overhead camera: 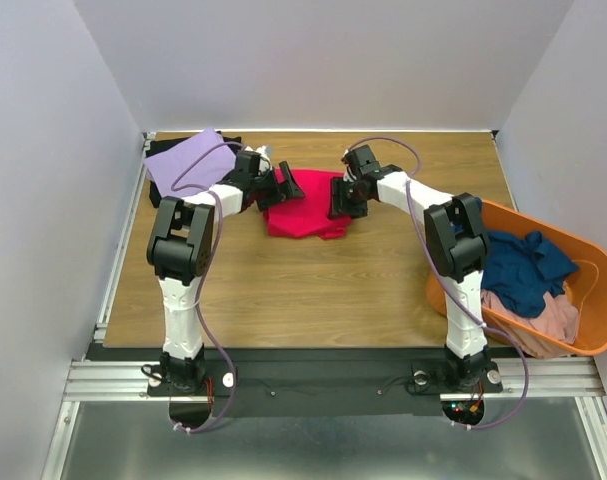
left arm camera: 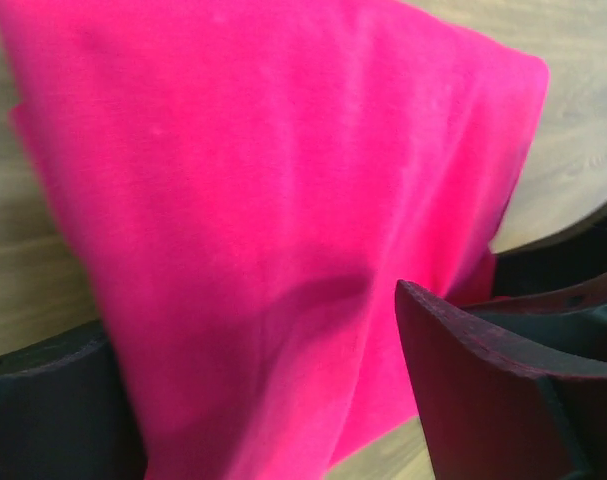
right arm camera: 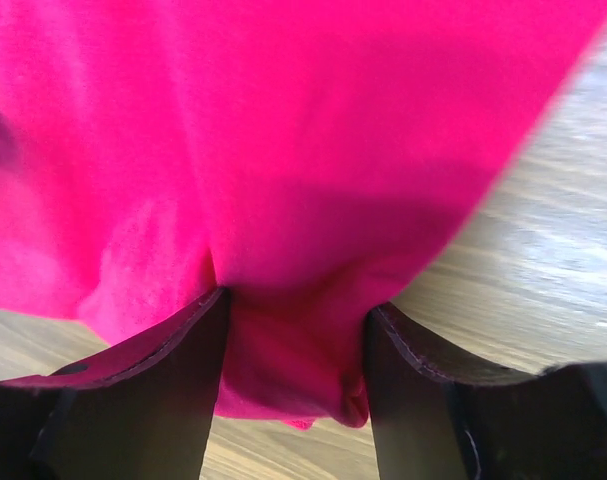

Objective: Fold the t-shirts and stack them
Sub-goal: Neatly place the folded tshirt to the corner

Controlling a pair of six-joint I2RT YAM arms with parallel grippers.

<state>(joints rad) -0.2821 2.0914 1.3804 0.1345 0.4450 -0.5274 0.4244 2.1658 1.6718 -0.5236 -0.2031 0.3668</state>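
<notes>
Crimson-pink t-shirt (overhead camera: 305, 212) at upper centre of the table (overhead camera: 283, 290) being pinched at its right edge by the right gripper (overhead camera: 341, 203), left gripper (overhead camera: 286, 186) closing on its left edge, lavender t-shirt (overhead camera: 188, 160) being rested at upper left.

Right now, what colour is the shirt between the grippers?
The shirt is bright crimson-pink; the right wrist view shows it best.

Crimson-pink t-shirt (overhead camera: 305, 208): partly folded, lies at centre. Lavender t-shirt (overhead camera: 188, 160): flat, far-left corner. Navy t-shirt (overhead camera: 523, 262) and dusty-pink t-shirt (overhead camera: 543, 318): crumpled, far right.
</notes>
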